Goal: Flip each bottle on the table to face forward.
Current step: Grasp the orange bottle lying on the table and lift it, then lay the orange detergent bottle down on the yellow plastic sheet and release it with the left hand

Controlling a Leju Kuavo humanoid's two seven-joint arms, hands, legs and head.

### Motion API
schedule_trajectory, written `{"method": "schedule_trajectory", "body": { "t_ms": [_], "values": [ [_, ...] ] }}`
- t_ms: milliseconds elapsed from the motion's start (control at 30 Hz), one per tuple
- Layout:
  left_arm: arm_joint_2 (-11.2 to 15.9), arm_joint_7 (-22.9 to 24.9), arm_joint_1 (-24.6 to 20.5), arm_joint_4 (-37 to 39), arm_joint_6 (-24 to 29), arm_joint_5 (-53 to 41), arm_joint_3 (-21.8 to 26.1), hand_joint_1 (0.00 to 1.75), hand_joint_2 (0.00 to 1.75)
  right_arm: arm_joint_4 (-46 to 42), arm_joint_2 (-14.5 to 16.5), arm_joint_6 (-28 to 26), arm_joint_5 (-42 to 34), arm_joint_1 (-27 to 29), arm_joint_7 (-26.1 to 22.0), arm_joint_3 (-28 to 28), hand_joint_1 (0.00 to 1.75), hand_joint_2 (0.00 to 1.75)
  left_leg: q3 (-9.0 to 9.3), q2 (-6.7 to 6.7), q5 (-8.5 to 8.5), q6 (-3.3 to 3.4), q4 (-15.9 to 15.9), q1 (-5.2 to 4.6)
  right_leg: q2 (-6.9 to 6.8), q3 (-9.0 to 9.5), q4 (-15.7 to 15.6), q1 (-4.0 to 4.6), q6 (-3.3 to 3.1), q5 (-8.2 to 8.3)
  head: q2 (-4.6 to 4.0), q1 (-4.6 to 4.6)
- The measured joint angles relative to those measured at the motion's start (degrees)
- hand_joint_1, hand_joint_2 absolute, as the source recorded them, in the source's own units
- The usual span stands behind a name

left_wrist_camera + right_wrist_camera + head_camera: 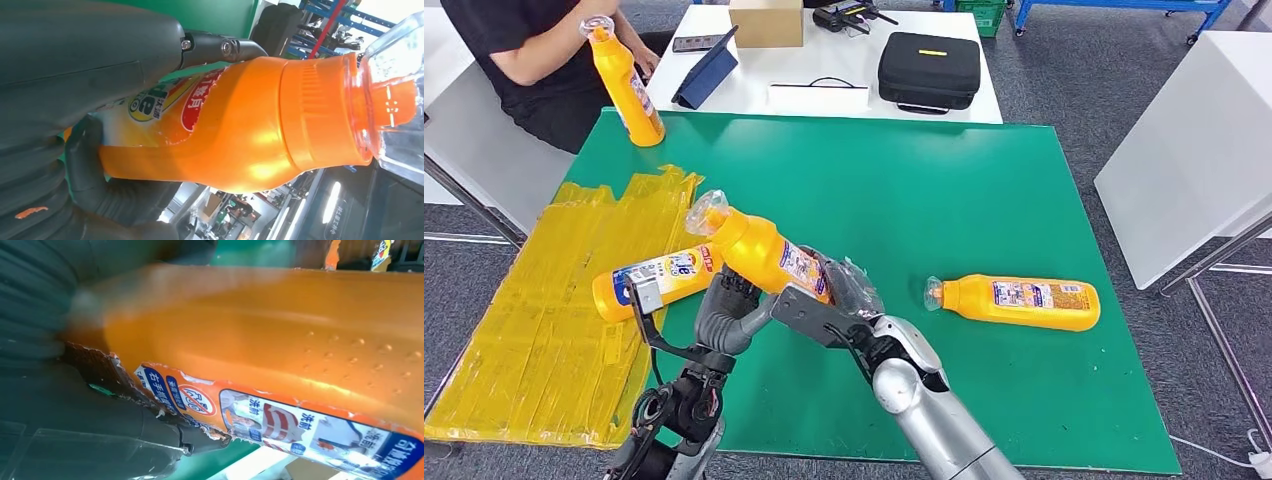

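Observation:
An orange bottle [759, 250] with a clear cap is held tilted above the green mat [944, 190], cap up and to the left. My left hand [724, 310] grips it from below near the middle, and my right hand [839, 295] grips its base end. Close up, the bottle [240, 130] sits between the left hand's [90, 75] thumb and fingers. The bottle's label side [280, 350] lies against my right hand [75, 405]. A second bottle [654, 280] lies on the yellow sheet. A third bottle [1014, 302] lies on the mat at the right.
A person at the far left is near a fourth bottle [629, 85] standing upright on the mat's corner. A yellow sheet [544, 330] covers the table's left side. Behind, a white table carries a black case [929, 70], a cardboard box [766, 22] and a tablet [707, 68].

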Motion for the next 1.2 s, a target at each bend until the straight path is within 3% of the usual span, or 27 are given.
{"method": "schedule_trajectory", "body": {
  "t_ms": [400,667,833,867,967,1000,1200],
  "values": [
    [-0.2,2.06,-0.71,-0.19,2.45,4.99,-0.33,0.0,1.75,4.98,2.04,-4.17,5.62,-1.71,-0.22,4.21,1.75,1.75,0.0,0.03,0.0,0.0,0.0,0.0,0.01,-0.04,0.0,0.0,0.0,0.0,0.0,0.01],
    [-0.23,1.61,-2.41,1.03,9.65,1.25,-3.02,0.0,1.75,8.19,2.59,-5.77,8.82,-3.24,0.21,6.16,1.75,1.75,0.0,0.04,0.02,0.01,0.0,-0.01,0.01,-0.04,0.0,-0.01,0.0,0.01,0.0,0.02],
    [-0.11,0.19,-2.89,3.76,11.52,2.73,-5.78,0.0,1.75,9.96,2.76,-5.7,8.24,-3.16,-0.08,9.11,1.75,1.75,-0.02,0.15,0.01,0.01,0.0,-0.01,0.02,-0.09,0.0,0.0,0.0,0.0,0.0,-0.01],
    [-0.04,0.01,-2.89,4.15,11.69,2.94,-6.15,0.3,1.75,10.25,2.78,-5.71,7.98,-3.19,-0.11,9.53,1.75,1.75,-0.02,0.16,0.01,0.01,0.0,-0.01,0.02,-0.09,0.0,0.0,0.0,0.0,0.0,-0.01],
    [0.27,-0.24,-2.9,4.87,12.43,3.72,-6.92,1.6,1.75,11.17,2.77,-5.7,6.25,-3.41,-0.14,10.3,1.75,1.75,-0.02,0.16,0.01,0.01,0.0,0.0,0.02,-0.1,0.0,0.0,0.0,0.0,0.0,0.0],
    [0.38,-0.3,-2.9,4.99,12.82,4.01,-7.19,1.74,1.75,11.53,2.76,-5.7,5.41,-3.5,-0.14,10.5,1.75,1.75,-0.02,0.16,0.01,0.01,0.0,0.0,0.02,-0.1,0.0,0.0,0.0,0.0,0.0,0.0],
    [0.69,-1.04,-2.94,5.49,14.39,4.78,-7.81,1.75,1.75,13.08,2.76,-5.73,2.95,-4.08,-0.14,11.66,1.75,1.75,-0.02,0.17,0.01,0.01,0.0,-0.01,0.04,-0.1,0.0,0.0,0.0,0.02,0.0,0.02]
  ]
}}
